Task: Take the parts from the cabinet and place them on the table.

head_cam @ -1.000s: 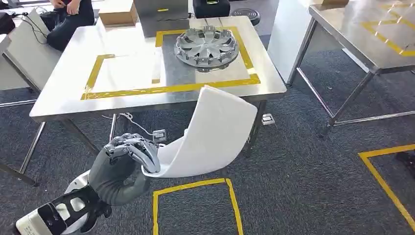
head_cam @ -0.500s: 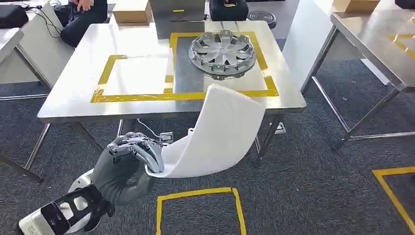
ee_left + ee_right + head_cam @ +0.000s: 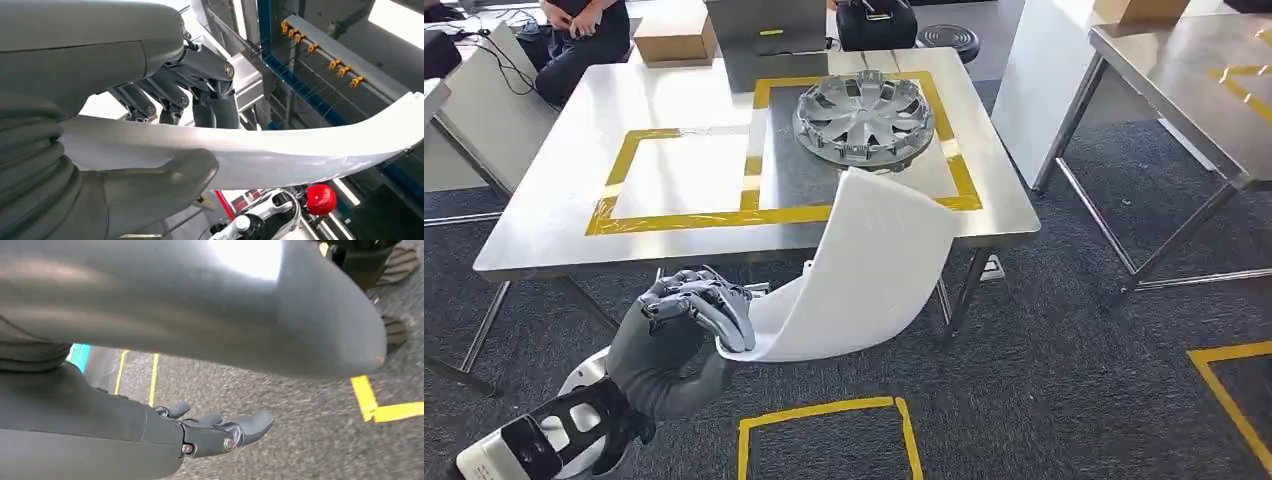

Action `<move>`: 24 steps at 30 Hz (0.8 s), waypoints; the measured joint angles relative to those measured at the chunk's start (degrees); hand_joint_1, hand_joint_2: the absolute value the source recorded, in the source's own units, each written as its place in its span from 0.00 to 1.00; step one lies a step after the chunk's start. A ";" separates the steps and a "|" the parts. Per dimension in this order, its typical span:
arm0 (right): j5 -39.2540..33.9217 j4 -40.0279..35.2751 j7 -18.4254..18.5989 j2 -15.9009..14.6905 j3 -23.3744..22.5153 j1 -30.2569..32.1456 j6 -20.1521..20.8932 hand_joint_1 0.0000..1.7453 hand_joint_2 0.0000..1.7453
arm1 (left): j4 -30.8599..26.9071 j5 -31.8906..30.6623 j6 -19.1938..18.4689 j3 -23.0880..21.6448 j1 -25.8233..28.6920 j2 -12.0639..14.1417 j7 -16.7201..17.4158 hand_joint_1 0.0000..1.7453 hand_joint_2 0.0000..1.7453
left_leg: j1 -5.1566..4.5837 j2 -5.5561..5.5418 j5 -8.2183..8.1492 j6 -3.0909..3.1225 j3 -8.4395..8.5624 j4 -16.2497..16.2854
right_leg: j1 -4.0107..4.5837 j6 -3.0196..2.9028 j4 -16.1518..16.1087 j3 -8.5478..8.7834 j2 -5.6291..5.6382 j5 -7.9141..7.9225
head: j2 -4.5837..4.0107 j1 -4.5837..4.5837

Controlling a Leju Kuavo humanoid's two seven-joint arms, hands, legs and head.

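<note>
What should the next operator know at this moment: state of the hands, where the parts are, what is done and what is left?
Left hand: grips one end of the curved white panel, held short of the table's near edge.
Right hand: holds nothing, fingers apart, over the carpet.
Done: the silver wheel cover lies on the steel table, in the right taped rectangle.
Left: carry the white panel over the table and set it down; the left taped rectangle looks free, so it probably goes there.
</note>
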 joint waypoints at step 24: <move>-0.48 0.00 0.06 -0.13 -0.04 0.13 0.15 0.00 0.00 | 0.11 0.13 0.50 0.22 0.50 0.35 -0.68 1.00 1.00 | 0.37 -0.27 -8.42 -0.47 -2.67 14.20 | -0.17 -1.16 -0.65 -1.98 0.14 2.02 | 0.00 -0.07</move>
